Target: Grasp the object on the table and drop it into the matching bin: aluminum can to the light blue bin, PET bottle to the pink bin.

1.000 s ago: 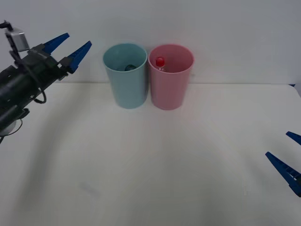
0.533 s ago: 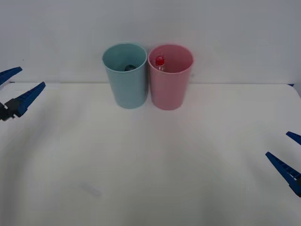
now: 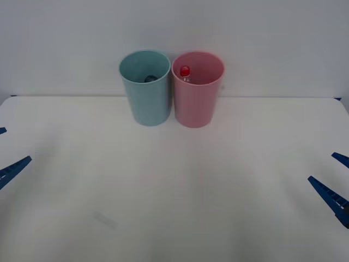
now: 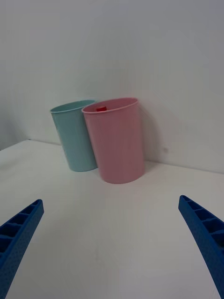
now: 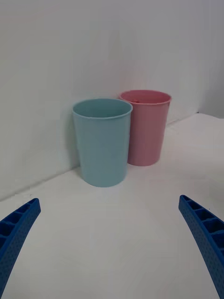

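The PET bottle stands inside the pink bin (image 3: 197, 93); I see just its red cap (image 3: 185, 71) and a bit of clear neck below the rim. The red cap (image 4: 100, 109) also peeks over the rim in the right wrist view. The light blue bin (image 3: 145, 90) touches the pink bin on its left, at the back of the white table (image 3: 174, 191). My left gripper (image 3: 5, 150) is open at the table's left edge, far from both bins. At the right edge my right gripper (image 3: 335, 177) hangs open too. Nothing lies between either pair of fingers.
A small dark round thing (image 3: 149, 78) lies inside the light blue bin. A white wall rises right behind the bins. Both wrist views face the bins across bare tabletop: the pink bin (image 4: 116, 140) nearer the right gripper (image 4: 110, 201), the light blue bin (image 5: 102, 142) nearer the left gripper (image 5: 109, 200).
My left arm has pulled back from beside the light blue bin, down and out to the table's left edge, still open. The right gripper, the bins and the bottle have not moved.
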